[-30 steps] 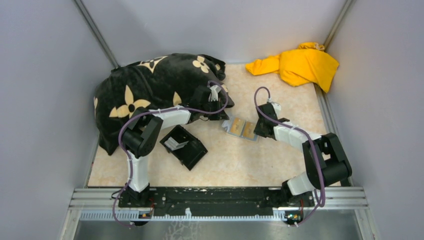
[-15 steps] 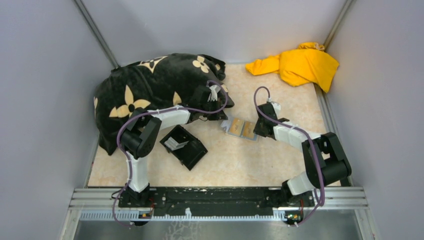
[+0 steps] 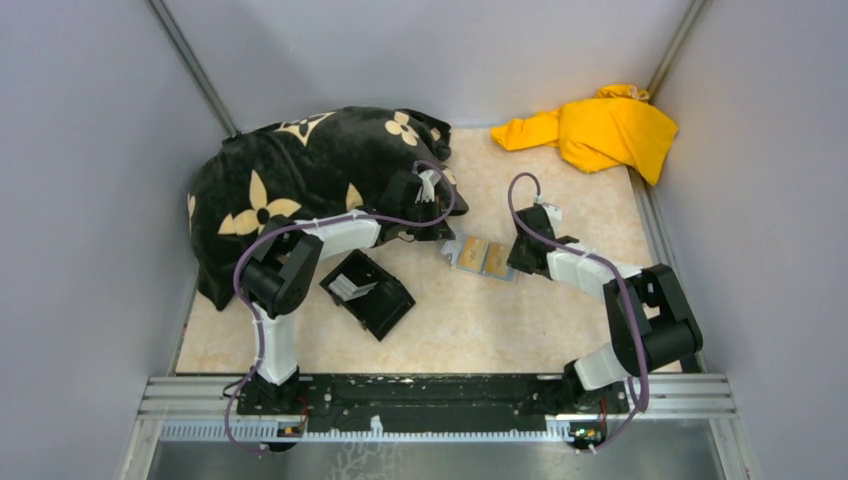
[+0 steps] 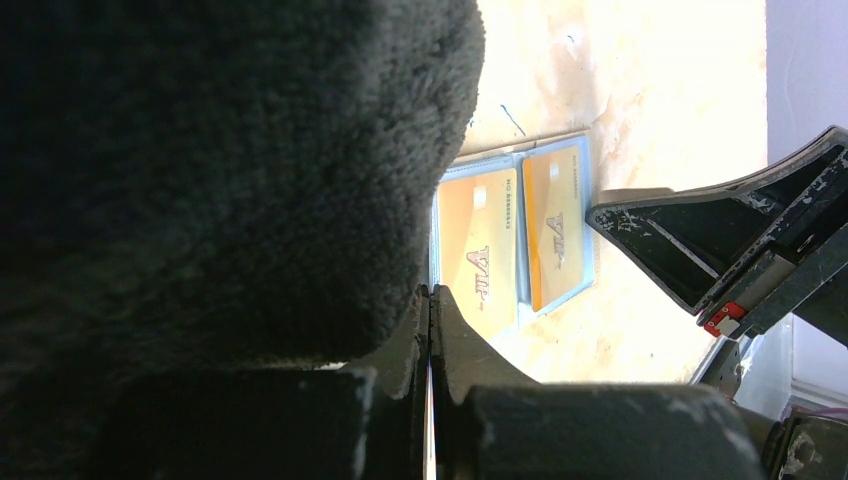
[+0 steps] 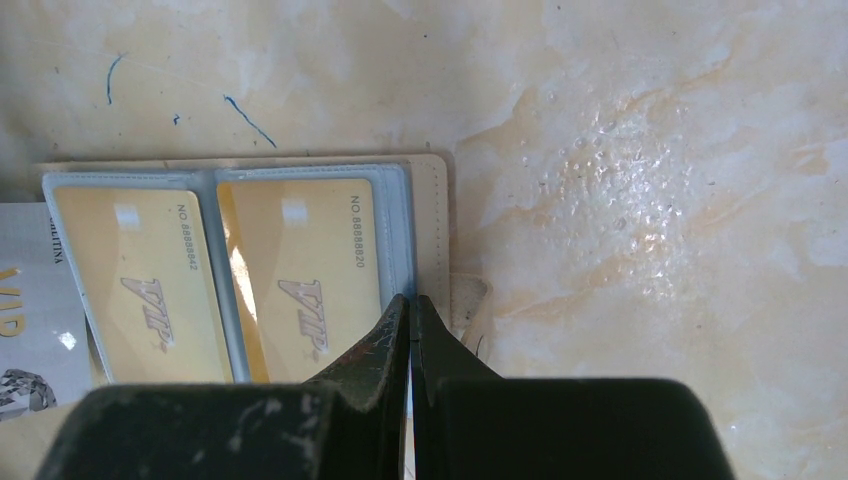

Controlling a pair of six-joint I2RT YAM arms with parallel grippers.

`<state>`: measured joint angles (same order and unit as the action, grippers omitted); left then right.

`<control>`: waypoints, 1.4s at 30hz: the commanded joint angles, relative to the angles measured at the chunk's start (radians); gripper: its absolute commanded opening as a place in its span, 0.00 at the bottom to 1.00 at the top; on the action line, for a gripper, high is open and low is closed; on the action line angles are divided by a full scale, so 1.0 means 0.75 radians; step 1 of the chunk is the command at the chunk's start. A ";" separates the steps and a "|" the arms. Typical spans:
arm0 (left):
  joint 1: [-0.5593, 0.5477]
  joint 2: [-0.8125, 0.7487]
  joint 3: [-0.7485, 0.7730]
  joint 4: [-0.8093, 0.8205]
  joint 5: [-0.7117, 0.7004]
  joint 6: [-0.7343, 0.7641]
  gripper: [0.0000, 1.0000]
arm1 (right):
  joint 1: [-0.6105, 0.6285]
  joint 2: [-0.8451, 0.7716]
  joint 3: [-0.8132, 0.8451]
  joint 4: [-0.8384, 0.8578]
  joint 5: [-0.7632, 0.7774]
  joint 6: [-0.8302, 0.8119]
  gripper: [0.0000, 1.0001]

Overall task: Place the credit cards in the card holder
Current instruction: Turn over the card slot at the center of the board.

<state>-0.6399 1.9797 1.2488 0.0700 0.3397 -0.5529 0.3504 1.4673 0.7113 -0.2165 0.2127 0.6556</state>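
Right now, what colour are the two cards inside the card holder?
The cards are gold-orange, clearest in the right wrist view.

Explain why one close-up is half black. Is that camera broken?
Not broken: in the left wrist view the dark blanket sits close to the lens, blurred and underexposed, while the table beyond is washed out. The right wrist view is sharp, with a little glare on the cards. The top external view is evenly lit, shadows soft.

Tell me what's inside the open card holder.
Two gold-orange VIP cards sit side by side in clear sleeves of the card holder. A grey card shows past one end; whether it is tucked in is out of frame.
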 commanded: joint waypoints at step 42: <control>-0.024 -0.108 -0.201 0.247 -0.138 -0.236 0.00 | -0.013 0.061 -0.042 0.076 -0.027 -0.003 0.00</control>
<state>-0.6548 1.9232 1.1095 0.2092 0.2283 -0.7132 0.3500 1.4746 0.7063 -0.1925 0.2115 0.6552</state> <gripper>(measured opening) 0.006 0.005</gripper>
